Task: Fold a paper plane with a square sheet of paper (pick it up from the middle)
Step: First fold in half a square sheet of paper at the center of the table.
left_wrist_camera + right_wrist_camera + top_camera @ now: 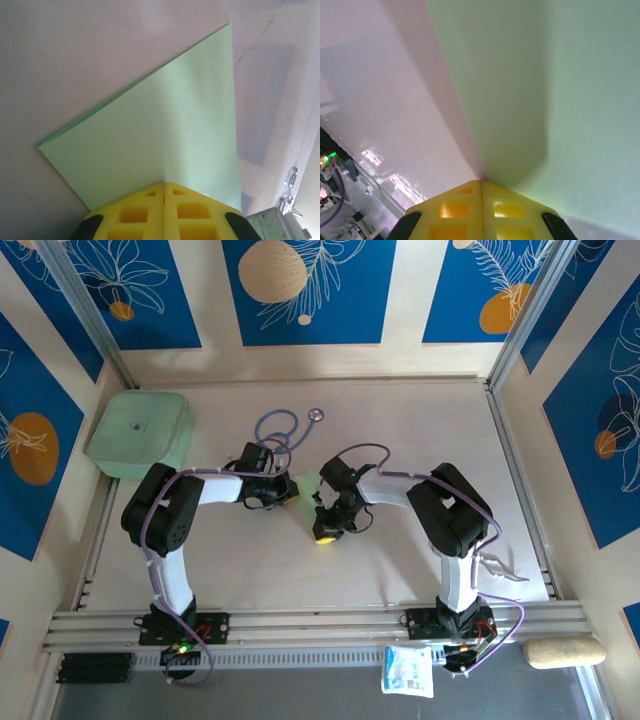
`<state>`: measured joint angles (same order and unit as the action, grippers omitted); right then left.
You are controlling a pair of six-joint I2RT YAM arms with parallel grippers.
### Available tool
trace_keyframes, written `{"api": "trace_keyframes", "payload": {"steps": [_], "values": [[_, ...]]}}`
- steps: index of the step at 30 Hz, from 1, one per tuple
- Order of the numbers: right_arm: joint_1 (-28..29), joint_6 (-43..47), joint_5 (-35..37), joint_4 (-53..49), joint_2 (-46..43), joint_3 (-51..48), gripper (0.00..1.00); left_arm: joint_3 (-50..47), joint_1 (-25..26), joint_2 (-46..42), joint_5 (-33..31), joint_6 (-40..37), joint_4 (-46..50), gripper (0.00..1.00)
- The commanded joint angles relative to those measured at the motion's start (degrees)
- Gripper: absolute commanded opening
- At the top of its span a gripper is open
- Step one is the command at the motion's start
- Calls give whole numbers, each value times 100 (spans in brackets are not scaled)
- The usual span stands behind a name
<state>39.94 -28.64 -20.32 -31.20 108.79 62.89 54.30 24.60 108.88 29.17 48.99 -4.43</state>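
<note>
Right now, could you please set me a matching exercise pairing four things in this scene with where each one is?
Things:
1. square sheet of paper
2. mint-green box
3. blue stethoscope
4. white packet

Places:
A. far left corner of the table
B. front edge, beside the right arm's base
C. pinched in the left claw
D. far side of the table, behind the left claw

Pairs: 1-C; 2-A; 3-D; 4-B
</note>
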Motion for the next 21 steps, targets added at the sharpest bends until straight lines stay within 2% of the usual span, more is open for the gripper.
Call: {"api": "trace_keyframes", "payload": {"steps": [1, 5, 8, 13, 17, 21], "values": [[28, 57, 14, -525, -345, -43, 0, -130, -25, 502, -577, -311, 846, 5], [-169, -72, 180, -242, -1020, 130, 0, 134, -17, 463, -408, -768, 1083, 5], [-459, -188, 329, 89, -1216, 134, 0, 359, 1, 458, -313, -1137, 1273, 6], [-865, -259, 509, 142, -677, 465, 0, 763, 45, 533, -96, -1661, 1468, 7], [-944, -311, 529, 257, -341, 702, 3, 1051, 71, 545, 76, -1975, 1542, 9], [-912, -388, 501, 398, 7, 876, 5, 1247, 80, 469, 251, -1926, 1452, 12]]}}
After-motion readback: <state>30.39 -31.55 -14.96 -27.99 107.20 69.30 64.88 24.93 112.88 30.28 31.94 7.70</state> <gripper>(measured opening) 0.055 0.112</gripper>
